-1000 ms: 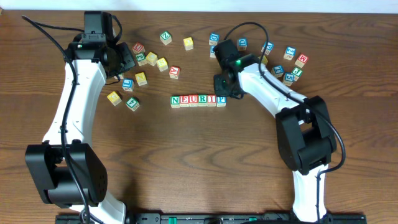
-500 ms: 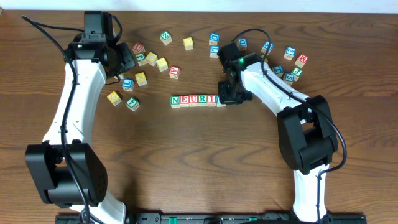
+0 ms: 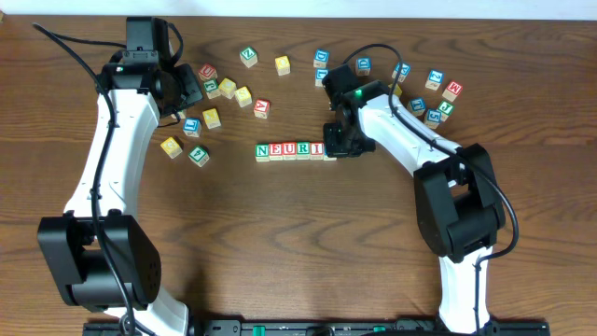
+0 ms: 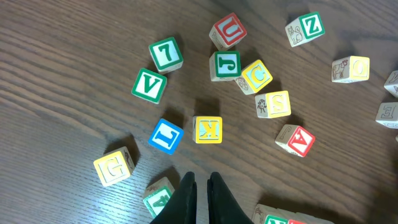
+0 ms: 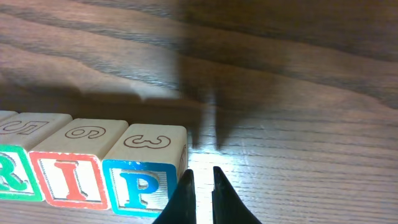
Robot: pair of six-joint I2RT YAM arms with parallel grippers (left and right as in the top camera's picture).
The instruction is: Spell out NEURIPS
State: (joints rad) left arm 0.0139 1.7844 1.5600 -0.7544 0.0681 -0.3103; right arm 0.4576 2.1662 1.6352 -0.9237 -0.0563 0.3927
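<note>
My right pincer (image 5: 201, 172) hangs low over the table (image 5: 298, 74), fingers drawn together on nothing. Just beyond the tips and a shade left stands the P cube (image 5: 142, 185), so close that I cannot tell whether the left finger brushes its side. Behind it, toward the lower left of the wrist frame, come the I cube (image 5: 73, 177) and the R cube (image 5: 12, 174), pressed face to face.

Seen from above, these close the row (image 3: 297, 150), which reads N, E, U, R, I, P. It lies at the middle of the frame with its long axis running left to right. The bare spot past P, where this pincer hovers, is where I judge the last letter belongs.

That letter is well apart. The S cube (image 4: 272, 104), yellow-faced, sits among loose cubes in the upper left of the overhead frame, close by my left pincer (image 4: 201, 177), which is also closed and empty. In the left wrist frame S lies up and to the right of those tips, with the K cube (image 4: 207, 129) nearer in and left of it. The left arm is plainly the closer one, so I judge the fetch its job, and my right fingers would need to clear the slot first.

I see no container anywhere, only more loose cubes (image 3: 434, 93) in the upper right.
</note>
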